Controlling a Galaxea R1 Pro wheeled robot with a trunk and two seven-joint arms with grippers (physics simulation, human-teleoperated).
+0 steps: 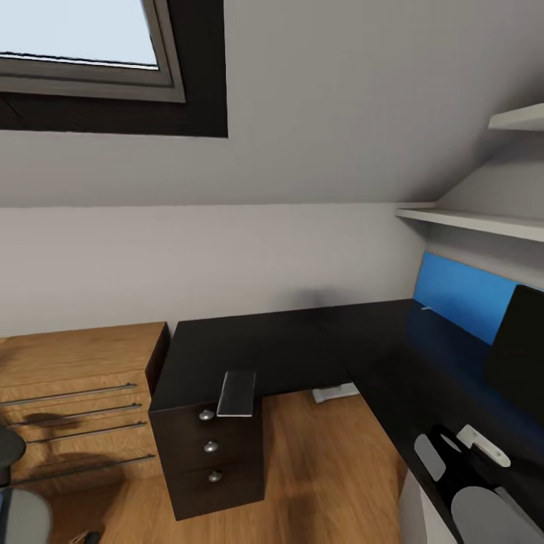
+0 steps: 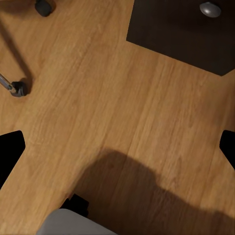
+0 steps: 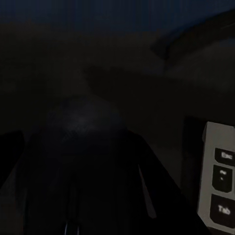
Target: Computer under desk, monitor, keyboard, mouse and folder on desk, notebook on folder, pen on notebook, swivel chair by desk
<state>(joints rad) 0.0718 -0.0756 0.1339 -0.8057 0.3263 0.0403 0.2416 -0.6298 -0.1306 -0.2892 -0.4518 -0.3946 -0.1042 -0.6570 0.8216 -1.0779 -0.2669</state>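
Observation:
The black L-shaped desk (image 1: pixel 287 347) fills the middle of the head view. On its corner above the drawers lies the grey notebook (image 1: pixel 236 393), and the monitor (image 1: pixel 520 355) stands at the right. A thin white pen (image 1: pixel 427 307) rests far back. My right gripper (image 1: pixel 452 453) hovers over the desk's right wing, shut on the black mouse (image 3: pixel 83 161), close to the keyboard (image 3: pixel 220 181). Above bare floor, my left gripper (image 2: pixel 117 147) is open and empty. The swivel chair (image 1: pixel 19 499) sits at the lower left. Folder and computer are out of view.
A light wooden dresser (image 1: pixel 75 393) stands left of the desk. The dark drawer unit (image 1: pixel 211 453) has round knobs. A blue panel (image 1: pixel 453 295) backs the desk under wall shelves (image 1: pixel 483 221). Chair castors (image 2: pixel 18 88) stand on the wood floor (image 1: pixel 325 468).

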